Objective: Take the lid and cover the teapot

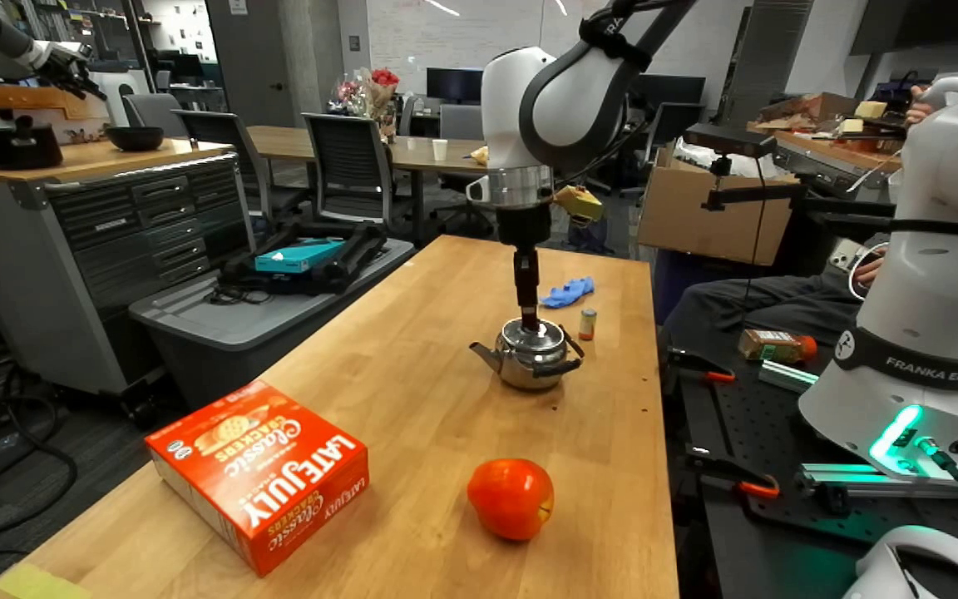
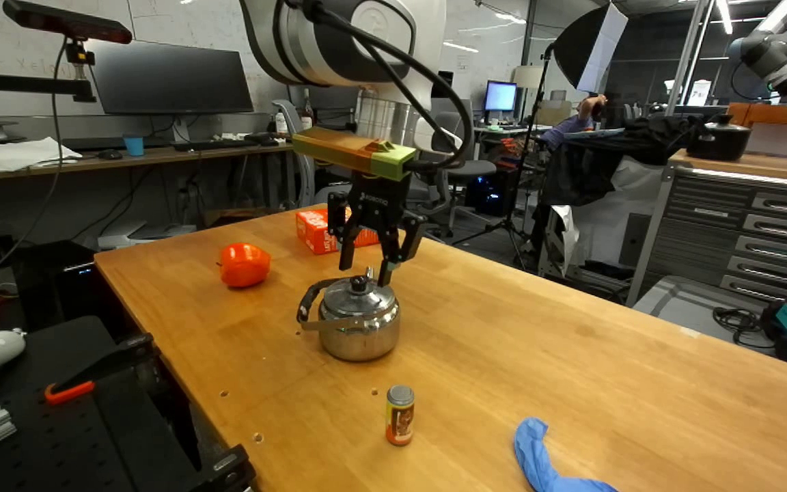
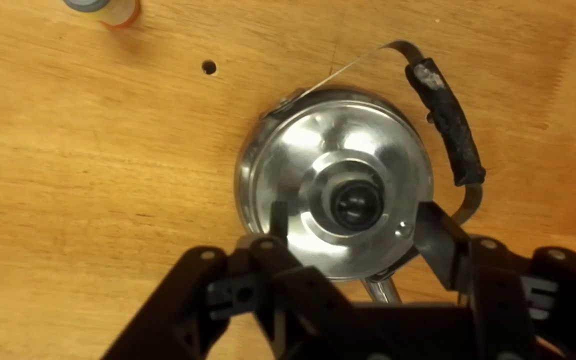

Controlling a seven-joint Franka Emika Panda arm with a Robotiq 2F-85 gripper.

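Observation:
The steel teapot stands upright on the wooden table and shows in both exterior views. The round silver lid rests on top of the teapot, covering its opening. In the wrist view the lid has its dark knob at the centre, and the teapot's handle lies folded to one side. My gripper is open, its fingertips on either side of the knob and apart from it. In an exterior view the gripper points down just above the lid. Whether a fingertip touches the lid is unclear.
A red-orange ball-like object and a red cracker box stand on the table. A small jar stands near the teapot, with a blue glove beyond it.

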